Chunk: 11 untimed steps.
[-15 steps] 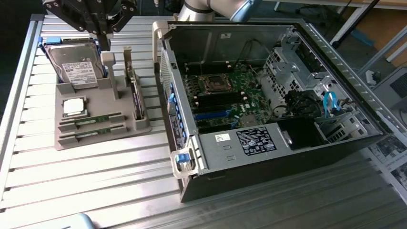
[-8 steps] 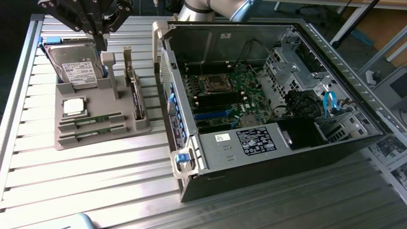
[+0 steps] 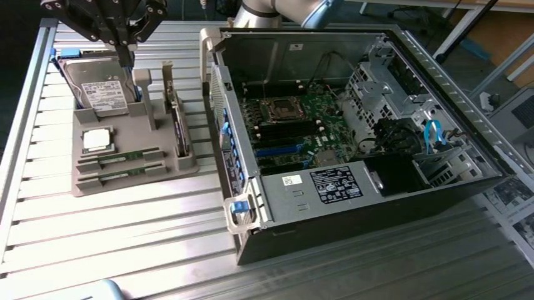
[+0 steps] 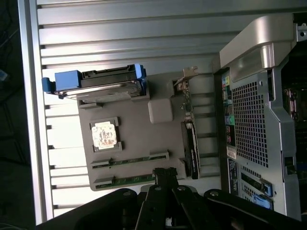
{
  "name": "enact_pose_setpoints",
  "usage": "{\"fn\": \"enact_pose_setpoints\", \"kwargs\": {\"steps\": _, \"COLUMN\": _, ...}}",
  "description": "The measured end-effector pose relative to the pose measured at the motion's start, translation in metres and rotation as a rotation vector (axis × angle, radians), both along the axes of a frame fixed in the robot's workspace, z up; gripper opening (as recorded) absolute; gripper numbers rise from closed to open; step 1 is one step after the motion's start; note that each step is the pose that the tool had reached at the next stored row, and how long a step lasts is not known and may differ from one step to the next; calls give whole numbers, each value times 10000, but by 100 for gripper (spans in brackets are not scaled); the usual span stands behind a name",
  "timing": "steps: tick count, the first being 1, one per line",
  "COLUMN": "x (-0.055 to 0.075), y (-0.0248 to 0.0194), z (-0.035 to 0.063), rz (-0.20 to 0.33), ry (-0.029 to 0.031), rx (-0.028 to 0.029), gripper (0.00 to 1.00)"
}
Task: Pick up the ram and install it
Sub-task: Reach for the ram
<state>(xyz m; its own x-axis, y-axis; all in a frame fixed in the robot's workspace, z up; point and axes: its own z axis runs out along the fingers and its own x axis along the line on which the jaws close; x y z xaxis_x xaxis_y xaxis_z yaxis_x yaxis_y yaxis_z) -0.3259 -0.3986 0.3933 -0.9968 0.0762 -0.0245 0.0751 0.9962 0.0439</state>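
Hand [image 3: 125,56] hung clenched, empty, high over the tray [image 3: 87,186]. I noted the ram [image 3: 129,155] below, lying across it.

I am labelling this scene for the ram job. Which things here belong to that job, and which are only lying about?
For the job:
- two ram sticks, lying in the tray
- motherboard in the open case
- tool, shut, over the tray

Lying about:
- drive
- processor
- card
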Motion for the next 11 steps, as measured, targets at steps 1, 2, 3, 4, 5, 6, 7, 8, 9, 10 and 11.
{"fn": "enact_pose_setpoints", "kwargs": {"steps": 1, "x": -13, "y": 0, "z": 0, "rz": 0, "ry": 0, "rx": 0, "gripper": 11}}
{"fn": "enact_pose_setpoints", "kwargs": {"steps": 2, "x": -22, "y": 0, "z": 0, "rz": 0, "ry": -1, "rx": 0, "gripper": 11}}
{"fn": "enact_pose_setpoints", "kwargs": {"steps": 3, "x": -34, "y": 0, "z": 0, "rz": 0, "ry": 0, "rx": 0, "gripper": 11}}
{"fn": "enact_pose_setpoints", "kwargs": {"steps": 4, "x": -49, "y": 0, "z": 0, "rz": 1, "ry": 0, "rx": 0, "gripper": 11}}
{"fn": "enact_pose_setpoints", "kwargs": {"steps": 5, "x": -63, "y": 0, "z": 0, "rz": 1, "ry": 0, "rx": 0, "gripper": 11}}
{"fn": "enact_pose_setpoints", "kwargs": {"steps": 6, "x": -76, "y": 0, "z": 0, "rz": 0, "ry": 0, "rx": 0, "gripper": 11}}
{"fn": "enact_pose_setpoints", "kwargs": {"steps": 7, "x": -85, "y": 0, "z": 0, "rz": 0, "ry": 0, "rx": 0, "gripper": 11}}
{"fn": "enact_pose_setpoints", "kwargs": {"steps": 8, "x": -90, "y": 0, "z": 0, "rz": 0, "ry": -1, "rx": 1, "gripper": 11}}
{"fn": "enact_pose_setpoints", "kwargs": {"steps": 9, "x": -90, "y": 0, "z": 0, "rz": 0, "ry": -1, "rx": 1, "gripper": 11}}
{"fn": "enact_pose_setpoints", "kwargs": {"steps": 10, "x": -90, "y": 0, "z": -1, "rz": 1, "ry": -1, "rx": 1, "gripper": 11}}
{"fn": "enact_pose_setpoints", "kwargs": {"steps": 11, "x": -90, "y": 0, "z": -1, "rz": 1, "ry": -1, "rx": 1, "gripper": 11}}
